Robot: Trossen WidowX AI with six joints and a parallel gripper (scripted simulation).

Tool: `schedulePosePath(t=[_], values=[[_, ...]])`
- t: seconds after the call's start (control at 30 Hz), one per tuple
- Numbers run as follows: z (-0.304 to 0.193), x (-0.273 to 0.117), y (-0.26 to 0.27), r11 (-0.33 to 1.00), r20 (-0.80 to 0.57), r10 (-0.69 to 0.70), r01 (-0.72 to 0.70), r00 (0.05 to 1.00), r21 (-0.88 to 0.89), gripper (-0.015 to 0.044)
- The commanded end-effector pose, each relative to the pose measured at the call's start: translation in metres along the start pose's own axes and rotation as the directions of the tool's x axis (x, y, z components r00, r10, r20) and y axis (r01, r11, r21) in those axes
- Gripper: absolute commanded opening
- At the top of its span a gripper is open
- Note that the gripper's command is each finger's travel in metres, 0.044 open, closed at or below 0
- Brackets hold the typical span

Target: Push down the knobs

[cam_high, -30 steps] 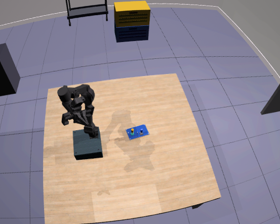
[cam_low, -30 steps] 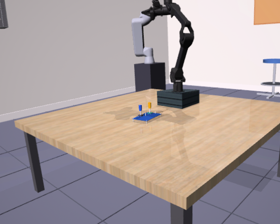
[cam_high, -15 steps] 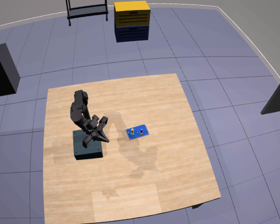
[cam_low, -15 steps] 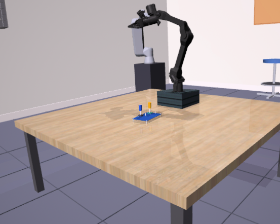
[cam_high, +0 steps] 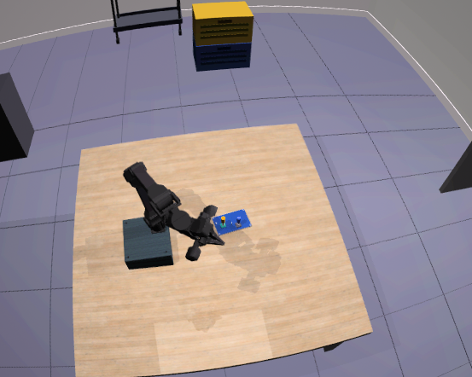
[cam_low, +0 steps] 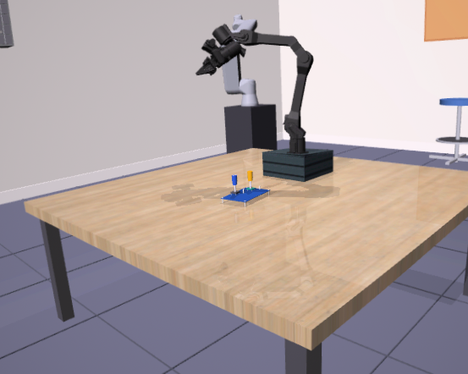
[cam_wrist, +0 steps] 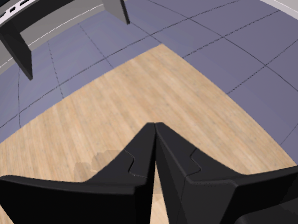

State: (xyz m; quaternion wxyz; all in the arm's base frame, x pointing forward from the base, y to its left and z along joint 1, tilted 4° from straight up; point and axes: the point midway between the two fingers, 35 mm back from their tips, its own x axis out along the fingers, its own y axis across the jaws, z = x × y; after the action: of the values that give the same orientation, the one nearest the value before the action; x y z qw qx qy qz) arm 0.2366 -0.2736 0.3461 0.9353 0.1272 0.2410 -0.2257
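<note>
Gripper (cam_high: 223,243) (cam_low: 197,74) (cam_wrist: 154,129): fingertips pressed together, empty, high above the worktop (cam_high: 283,307) (cam_low: 344,237) (cam_wrist: 115,100). Centre them squarely over one knob before descending; the circuit board (cam_high: 246,223) (cam_low: 248,195) stands inward from all worktop edges.

Wrist view: the end effector (cam_wrist: 154,129) is cut off by the lower edge; board and knobs fall outside the frame. Top view: the potentiometers (cam_high: 223,226) (cam_high: 238,224) are too small for knob seating to be judged.
</note>
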Motion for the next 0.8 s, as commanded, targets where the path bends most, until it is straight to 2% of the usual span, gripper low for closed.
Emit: schedulePosePath(t=[0.0,0.4,0.77], values=[[-0.026,0.037,0.029,0.998,-0.123,0.062,-0.059,0.990,0.027,0.0000],[-0.114,0.105,0.116,0.988,-0.459,0.149,-0.152,0.876,0.032,0.0000],[-0.206,0.123,0.190,0.976,-0.698,0.092,-0.203,0.710,-0.079,0.0000]])
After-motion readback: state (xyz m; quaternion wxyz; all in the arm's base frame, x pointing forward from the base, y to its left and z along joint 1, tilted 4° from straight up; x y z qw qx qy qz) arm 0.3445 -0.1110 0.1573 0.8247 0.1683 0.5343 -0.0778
